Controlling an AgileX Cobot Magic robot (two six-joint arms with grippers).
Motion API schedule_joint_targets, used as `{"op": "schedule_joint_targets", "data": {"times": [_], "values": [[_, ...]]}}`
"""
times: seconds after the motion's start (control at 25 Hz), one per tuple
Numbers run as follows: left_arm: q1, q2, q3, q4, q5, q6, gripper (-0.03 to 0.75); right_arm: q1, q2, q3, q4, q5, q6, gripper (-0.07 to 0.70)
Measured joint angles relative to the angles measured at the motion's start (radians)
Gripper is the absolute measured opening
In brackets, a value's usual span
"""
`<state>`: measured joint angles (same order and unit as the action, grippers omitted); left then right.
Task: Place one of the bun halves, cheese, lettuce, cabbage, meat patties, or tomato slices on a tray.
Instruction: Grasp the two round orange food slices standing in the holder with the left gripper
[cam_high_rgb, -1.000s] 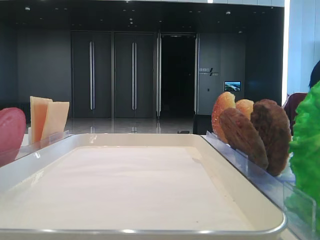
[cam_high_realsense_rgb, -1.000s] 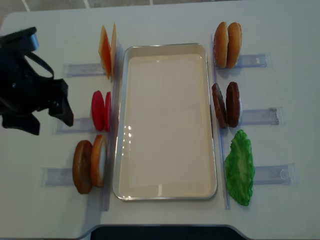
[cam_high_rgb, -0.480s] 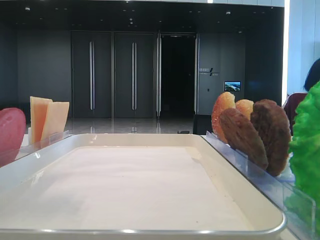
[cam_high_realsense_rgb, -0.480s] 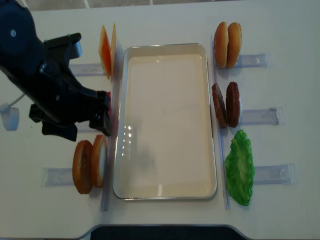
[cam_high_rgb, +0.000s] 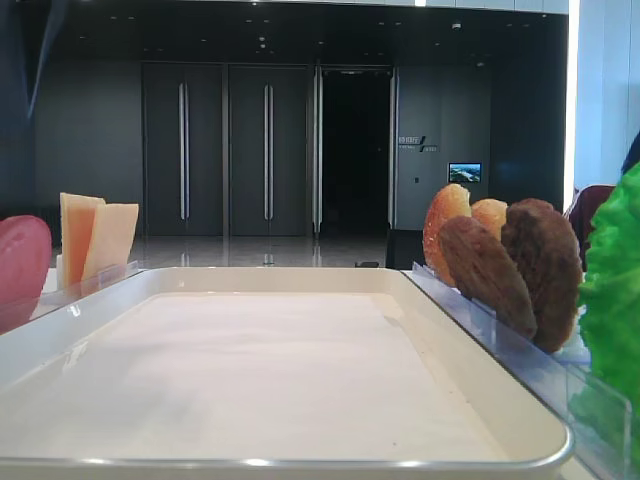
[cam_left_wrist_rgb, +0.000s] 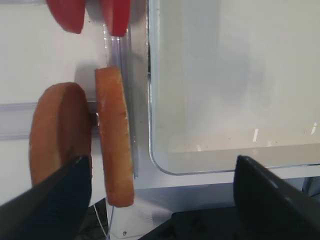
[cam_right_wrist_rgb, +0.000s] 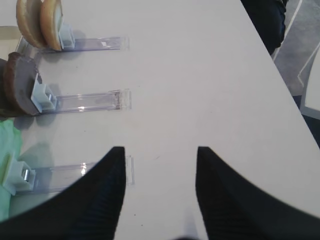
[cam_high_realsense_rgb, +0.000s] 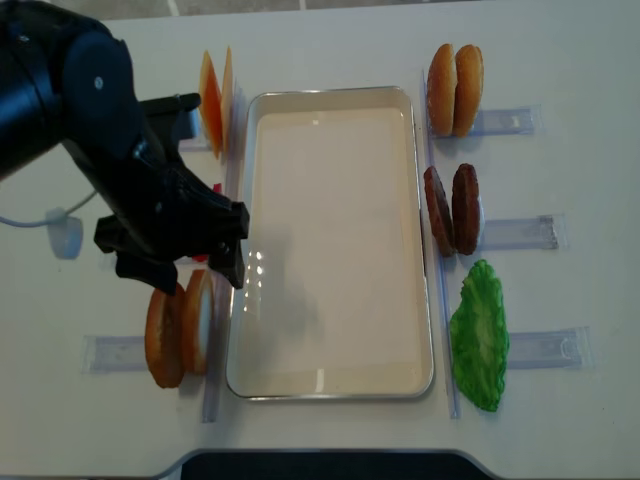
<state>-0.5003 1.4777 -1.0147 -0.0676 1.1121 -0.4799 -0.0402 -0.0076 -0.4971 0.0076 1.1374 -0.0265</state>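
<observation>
My left gripper (cam_high_realsense_rgb: 198, 272) hangs open over the left bun halves (cam_high_realsense_rgb: 182, 330), which stand on edge in their holder beside the empty tray (cam_high_realsense_rgb: 330, 250). In the left wrist view the gripper (cam_left_wrist_rgb: 162, 161) spans the inner bun half (cam_left_wrist_rgb: 115, 135) and the tray corner (cam_left_wrist_rgb: 165, 165), with the tomato slices (cam_left_wrist_rgb: 67, 15) above. My arm hides the tomato in the top view. Cheese (cam_high_realsense_rgb: 213, 100) stands at the back left. Buns (cam_high_realsense_rgb: 455, 90), meat patties (cam_high_realsense_rgb: 452, 208) and lettuce (cam_high_realsense_rgb: 480, 335) line the right side. My right gripper (cam_right_wrist_rgb: 160, 150) is open over bare table.
Clear plastic holders (cam_high_realsense_rgb: 515, 232) stick out from both long sides of the tray. A white cable and round tag (cam_high_realsense_rgb: 62, 232) hang from my left arm. The right table edge (cam_right_wrist_rgb: 280, 75) runs close to my right gripper.
My left arm has swept in from the far left edge to above the tomato and bun holders by the tray's left rim, jaws open throughout. The food has not moved.
</observation>
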Motion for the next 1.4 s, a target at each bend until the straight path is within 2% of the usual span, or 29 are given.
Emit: {"op": "schedule_joint_targets", "data": {"times": [0.4, 0.68, 0.88, 1.4], "values": [[-0.026, 0.064, 0.000, 0.006, 0.001, 0.000, 0.694, 0.000, 0.000, 0.000, 0.000, 0.000, 0.000, 0.345], [-0.026, 0.065, 0.000, 0.051, 0.055, -0.007, 0.694, 0.000, 0.000, 0.000, 0.000, 0.000, 0.000, 0.345], [-0.026, 0.065, 0.000, 0.074, 0.072, -0.021, 0.694, 0.000, 0.000, 0.000, 0.000, 0.000, 0.000, 0.345], [-0.026, 0.128, -0.002, 0.090, 0.054, -0.025, 0.694, 0.000, 0.000, 0.000, -0.001, 0.000, 0.000, 0.345]]}}
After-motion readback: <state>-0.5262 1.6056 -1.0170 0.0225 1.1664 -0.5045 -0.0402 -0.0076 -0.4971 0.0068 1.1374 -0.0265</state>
